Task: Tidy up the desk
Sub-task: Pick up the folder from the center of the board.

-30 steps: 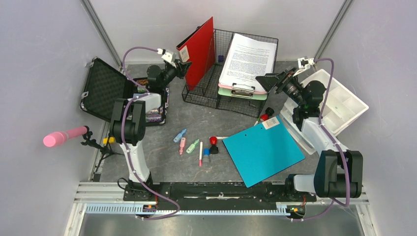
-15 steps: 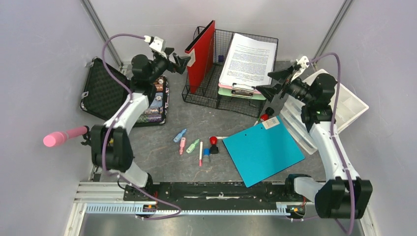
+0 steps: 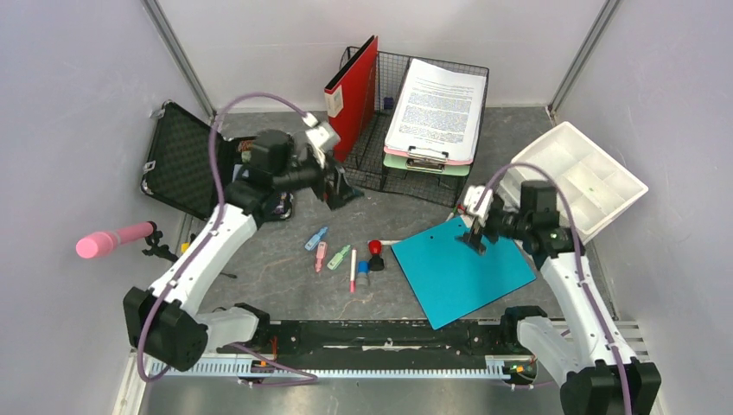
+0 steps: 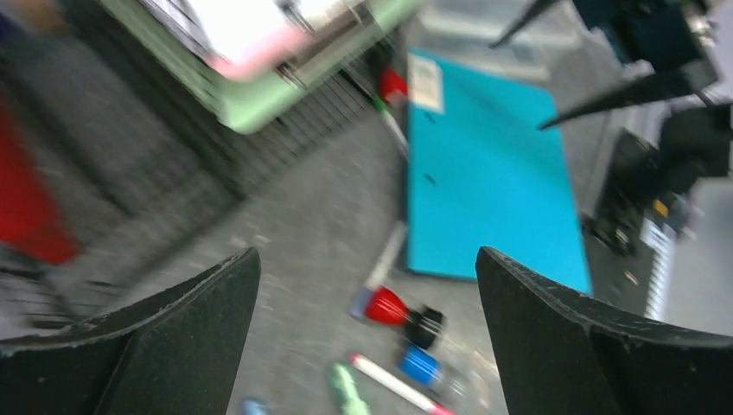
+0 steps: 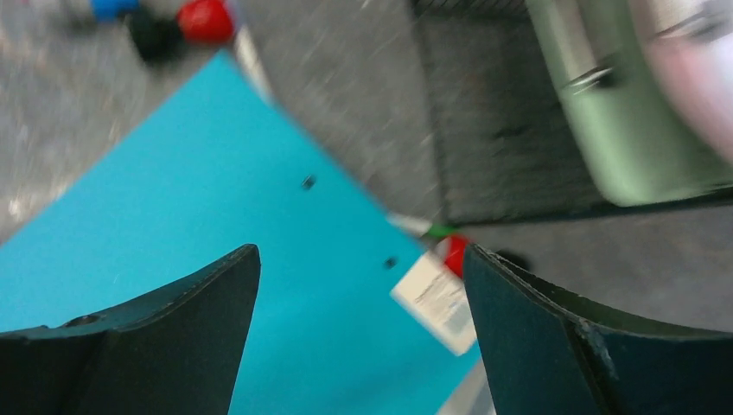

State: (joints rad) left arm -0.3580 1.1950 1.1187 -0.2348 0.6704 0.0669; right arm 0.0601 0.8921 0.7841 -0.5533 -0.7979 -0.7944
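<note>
Now your left hand [image 3: 339,192] and right hand [image 3: 474,240] both hang open and empty over the tabletop [image 3: 277,272]; descend carelessly and the right hand could shove the folder [image 3: 462,272] into the pens [image 3: 341,257].

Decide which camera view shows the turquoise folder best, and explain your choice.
Top external: the whole turquoise folder lies flat on the desk, save where the right gripper hangs over its far edge. Left wrist shows most of it, blurred and slanted. Right wrist shows only part, blurred, cut off by the frame.
</note>
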